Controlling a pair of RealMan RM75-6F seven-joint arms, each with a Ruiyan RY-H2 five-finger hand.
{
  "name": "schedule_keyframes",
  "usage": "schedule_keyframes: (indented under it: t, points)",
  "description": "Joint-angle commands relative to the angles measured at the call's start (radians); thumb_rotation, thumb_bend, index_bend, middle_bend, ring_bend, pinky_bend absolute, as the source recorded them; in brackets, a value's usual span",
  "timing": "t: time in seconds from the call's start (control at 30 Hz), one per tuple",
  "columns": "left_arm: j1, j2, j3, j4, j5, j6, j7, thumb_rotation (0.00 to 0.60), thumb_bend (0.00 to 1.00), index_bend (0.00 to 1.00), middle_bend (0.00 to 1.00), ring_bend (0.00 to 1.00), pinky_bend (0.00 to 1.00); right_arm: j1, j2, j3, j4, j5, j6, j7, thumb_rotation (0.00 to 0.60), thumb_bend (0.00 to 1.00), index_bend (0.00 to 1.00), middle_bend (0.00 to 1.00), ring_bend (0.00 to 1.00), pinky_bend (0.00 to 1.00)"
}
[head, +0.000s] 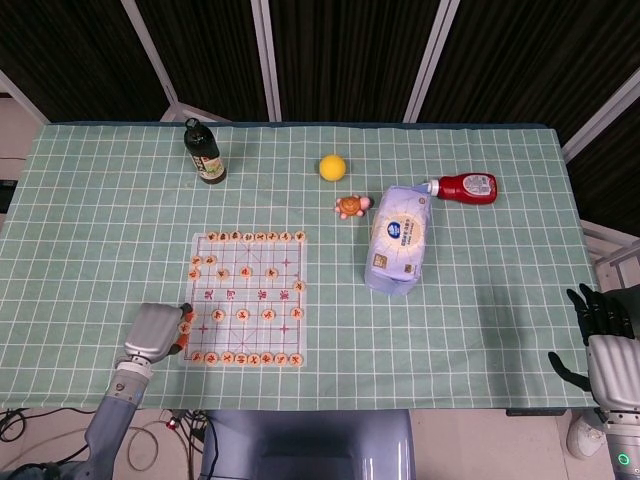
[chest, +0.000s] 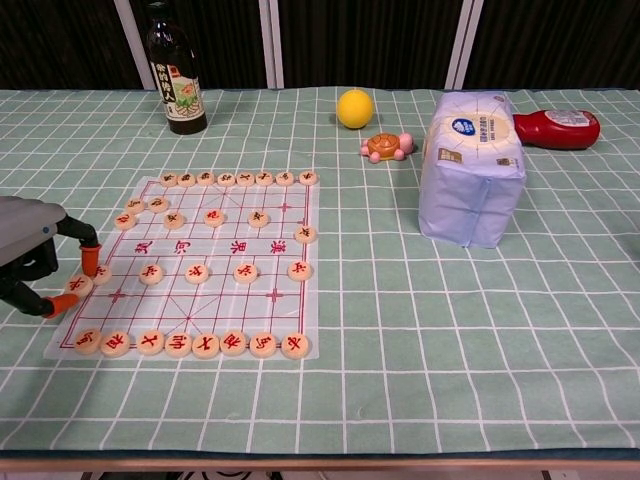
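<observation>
A Chinese chess board (head: 228, 284) printed on a clear sheet lies on the green checked cloth, with round wooden pieces in rows. My left hand (head: 155, 335) sits at the board's near left edge. In the chest view its orange fingertips (chest: 88, 262) close from both sides on one chess piece (chest: 78, 286) at the board's (chest: 225, 300) left border, and the hand (chest: 30, 250) pinches it low over the sheet. My right hand (head: 605, 330) hangs off the table's right edge, fingers apart, holding nothing.
A dark bottle (head: 205, 152) (chest: 175, 70) stands behind the board. A yellow ball (head: 332, 167), a small turtle toy (head: 350, 206), a tissue pack (head: 400, 238) (chest: 470, 165) and a lying red sauce bottle (head: 465, 187) occupy the right half.
</observation>
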Motion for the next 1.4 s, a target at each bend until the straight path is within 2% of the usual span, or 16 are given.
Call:
schedule_keyframes:
  t: [0.03, 1.2, 1.3, 1.4]
  points:
    - [-0.001, -0.001, 0.000, 0.001, -0.002, 0.000, 0.001, 0.600, 0.29, 0.48, 1.00, 0.98, 0.99, 0.000, 0.000, 0.000, 0.000, 0.000, 0.000, 0.001, 0.600, 0.29, 0.00, 0.00, 0.00, 0.00]
    - [-0.003, -0.001, 0.002, 0.005, 0.000, 0.011, -0.020, 0.600, 0.29, 0.43, 1.00, 0.97, 0.99, -0.002, 0.001, 0.001, 0.003, -0.002, 0.003, 0.003, 0.600, 0.29, 0.00, 0.00, 0.00, 0.00]
    - [0.007, 0.012, 0.005, -0.015, 0.029, 0.031, -0.046, 0.600, 0.28, 0.42, 1.00, 0.95, 0.98, -0.001, 0.000, 0.001, 0.004, -0.002, 0.003, 0.003, 0.600, 0.29, 0.00, 0.00, 0.00, 0.00]
    - [0.029, 0.038, 0.017, -0.043, 0.089, 0.070, -0.096, 0.600, 0.25, 0.40, 0.95, 0.88, 0.90, -0.002, 0.001, 0.001, 0.005, -0.003, 0.005, 0.004, 0.600, 0.29, 0.00, 0.00, 0.00, 0.00]
